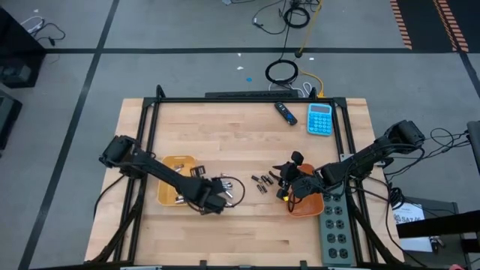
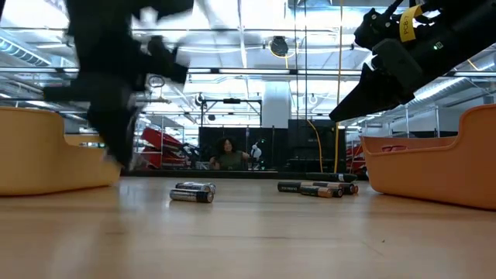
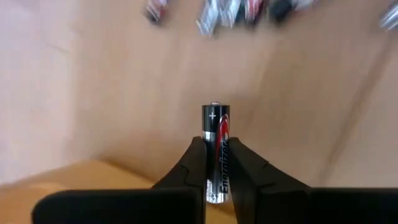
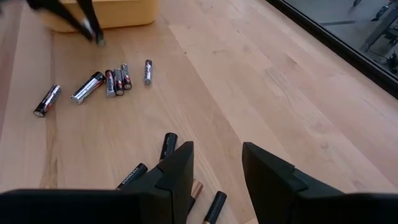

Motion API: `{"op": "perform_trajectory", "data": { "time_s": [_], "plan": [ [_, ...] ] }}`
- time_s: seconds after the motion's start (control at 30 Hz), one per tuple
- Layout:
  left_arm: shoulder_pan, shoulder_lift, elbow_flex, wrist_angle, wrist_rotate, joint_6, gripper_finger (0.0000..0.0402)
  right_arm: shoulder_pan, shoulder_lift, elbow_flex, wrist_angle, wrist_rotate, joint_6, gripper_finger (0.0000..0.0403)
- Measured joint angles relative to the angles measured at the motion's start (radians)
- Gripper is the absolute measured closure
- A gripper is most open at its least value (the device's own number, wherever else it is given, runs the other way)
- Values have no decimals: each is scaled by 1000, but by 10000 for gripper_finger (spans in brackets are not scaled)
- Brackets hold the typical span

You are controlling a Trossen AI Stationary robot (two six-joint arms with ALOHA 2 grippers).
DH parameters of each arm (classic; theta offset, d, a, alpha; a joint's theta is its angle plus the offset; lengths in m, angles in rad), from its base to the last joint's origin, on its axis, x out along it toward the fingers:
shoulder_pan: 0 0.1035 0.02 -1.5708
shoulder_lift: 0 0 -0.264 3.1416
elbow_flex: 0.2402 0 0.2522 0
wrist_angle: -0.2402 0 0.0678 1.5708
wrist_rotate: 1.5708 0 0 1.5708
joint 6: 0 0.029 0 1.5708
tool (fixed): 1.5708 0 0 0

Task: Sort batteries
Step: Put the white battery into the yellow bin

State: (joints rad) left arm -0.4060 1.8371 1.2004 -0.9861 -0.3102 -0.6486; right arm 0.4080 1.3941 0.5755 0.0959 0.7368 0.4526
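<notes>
- Clamping one AA battery [image 3: 216, 149], left gripper [image 1: 219, 196] sits beside yellow tray [image 1: 171, 166].
- Right gripper [image 4: 216, 163] parted, empty, left of orange tray [image 1: 311, 207]; calculator [image 1: 320, 118] far off.
- Low view blurs left arm.

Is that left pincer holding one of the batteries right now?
Yes: in the left wrist view, the left pincer is shut on a silver and black battery, its plus end sticking out past the fingertips.

I see a desk [image 1: 225, 142] of pale wood, smooth with visible grain. The battery [image 3: 216, 149] in my left hand [image 3: 216, 171] looks glossy, a shiny metal cap on top. The hand's fingers [image 3: 186, 168] are matt black plastic. Both trays, yellow [image 1: 166, 189] and orange [image 1: 307, 205], look like smooth plastic.
</notes>
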Motion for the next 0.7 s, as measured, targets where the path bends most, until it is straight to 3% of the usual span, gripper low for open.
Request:
{"op": "perform_trajectory", "data": {
  "time_s": [0.07, 0.17, 0.27, 0.37, 0.53, 0.7],
  "plan": [
    [-2, -42, 38, -99, -5, -17, 361, 0, 0, 0, 0, 0, 0, 273],
    [-2, -88, 46, -217, 84, -33, 361, 0, 0, 0, -2, -1, 0, 273],
    [-2, -127, 1, -304, 148, -79, 361, 5, 0, 0, -8, -3, 0, 273],
    [-14, -142, -75, -314, 139, -119, 360, 16, 0, 0, -9, -4, 0, 273],
    [-33, -149, -131, -380, 122, -149, 273, 25, 0, 0, -10, -4, 1, 273],
    [-34, -151, -81, -471, 40, -156, 208, 23, 0, 0, -3, -2, 1, 273]
  ]
}}
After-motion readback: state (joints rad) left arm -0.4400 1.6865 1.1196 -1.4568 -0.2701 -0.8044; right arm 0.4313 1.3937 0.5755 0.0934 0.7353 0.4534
